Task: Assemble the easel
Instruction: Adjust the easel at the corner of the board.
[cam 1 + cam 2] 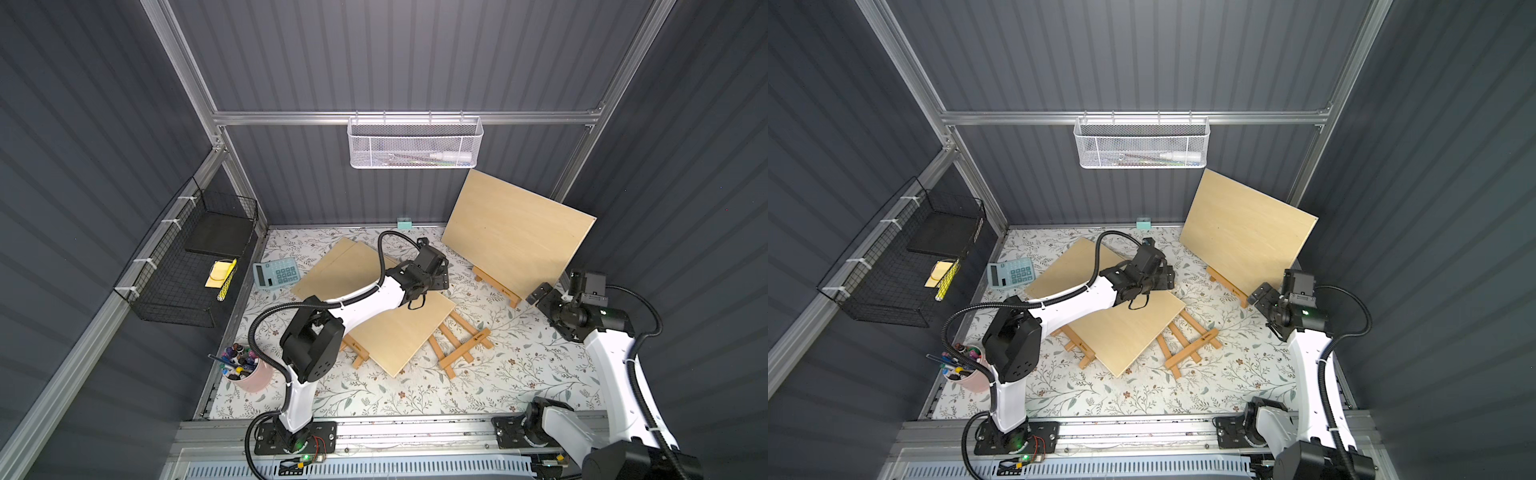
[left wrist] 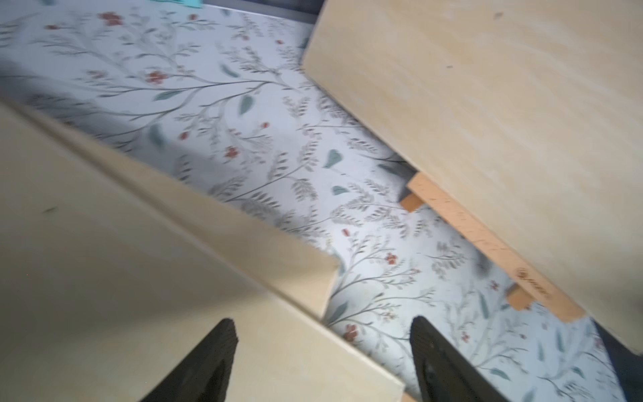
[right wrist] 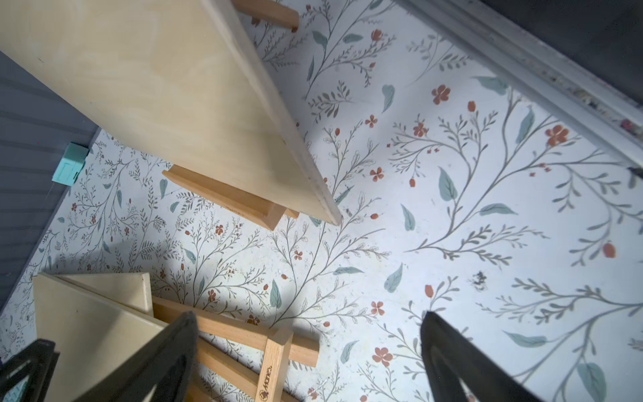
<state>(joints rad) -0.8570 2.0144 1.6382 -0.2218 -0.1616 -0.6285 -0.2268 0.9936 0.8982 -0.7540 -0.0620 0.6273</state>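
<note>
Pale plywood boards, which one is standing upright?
The back-right pale plywood board, propped on a small wooden easel; the other two lie low at centre.

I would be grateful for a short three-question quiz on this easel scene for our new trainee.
1. True or false: the upright board rests on a small easel.
2. Of the left gripper and the right gripper, whose fingers stand open? A) left only B) right only C) both
3. Fill in: the pens stand in a pink ___.
Key: 1 true; 2 C; 3 cup.
</note>
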